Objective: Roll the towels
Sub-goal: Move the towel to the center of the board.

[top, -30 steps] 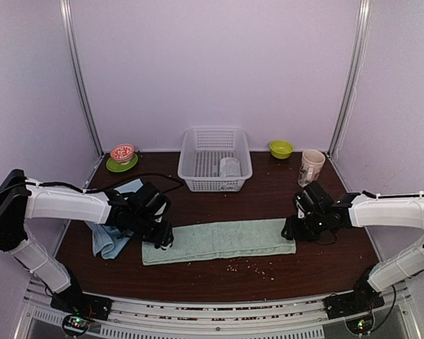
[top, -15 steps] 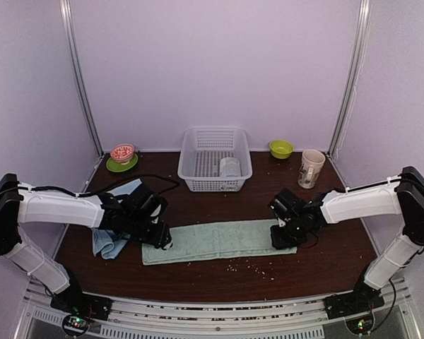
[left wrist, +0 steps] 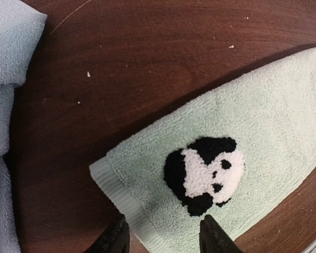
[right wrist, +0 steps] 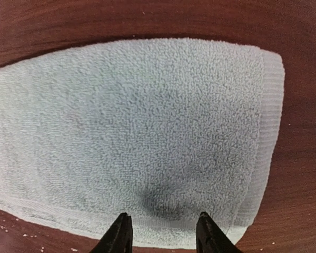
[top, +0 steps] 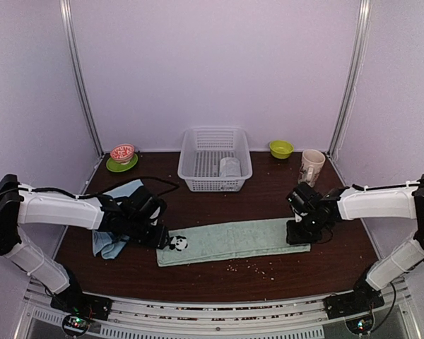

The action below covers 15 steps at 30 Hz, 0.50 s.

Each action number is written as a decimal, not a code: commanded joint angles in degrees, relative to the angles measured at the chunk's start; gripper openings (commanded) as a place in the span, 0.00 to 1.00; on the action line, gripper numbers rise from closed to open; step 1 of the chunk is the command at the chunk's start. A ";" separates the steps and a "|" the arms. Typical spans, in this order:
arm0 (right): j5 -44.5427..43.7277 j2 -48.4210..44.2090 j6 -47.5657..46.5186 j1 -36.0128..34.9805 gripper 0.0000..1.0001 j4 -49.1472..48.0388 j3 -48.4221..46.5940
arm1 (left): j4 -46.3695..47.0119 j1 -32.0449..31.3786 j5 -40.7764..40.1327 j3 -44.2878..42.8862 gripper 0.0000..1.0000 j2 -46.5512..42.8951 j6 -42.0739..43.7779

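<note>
Both arms are reaching inward, low over the table (top: 219,282). The left gripper (left wrist: 163,240) is pointing down with its jaws parted, straddling the hemmed corner of the pale green towel (top: 233,240) beside its panda patch (left wrist: 205,174). The right gripper (right wrist: 162,234), likewise parted, is poising over the towel's opposite end. The towel is lying flat between them, with the light blue towel (top: 112,240) bunched just to its left.
</note>
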<state>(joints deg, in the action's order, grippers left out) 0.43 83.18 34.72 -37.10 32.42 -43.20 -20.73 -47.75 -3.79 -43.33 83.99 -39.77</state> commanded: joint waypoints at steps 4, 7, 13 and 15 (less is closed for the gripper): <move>-3.32 -11.07 2.15 3.63 0.41 1.76 2.04 | -1.85 -0.24 -2.53 1.59 0.46 -5.56 -4.70; -2.56 -14.68 2.53 7.23 0.38 -0.19 5.41 | -1.71 -0.26 -2.62 3.91 0.46 -7.68 -7.12; 2.76 -14.59 3.43 11.60 0.33 -4.99 9.24 | -1.85 -0.25 -2.17 4.76 0.46 -8.76 -8.31; 3.98 -13.73 3.95 12.24 0.33 -6.73 10.03 | -1.89 -0.24 -2.01 4.25 0.46 -8.46 -8.15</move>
<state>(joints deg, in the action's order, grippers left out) 1.45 68.47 37.17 -26.04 30.28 -34.54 -22.87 -47.75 -5.52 -38.72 75.94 -46.65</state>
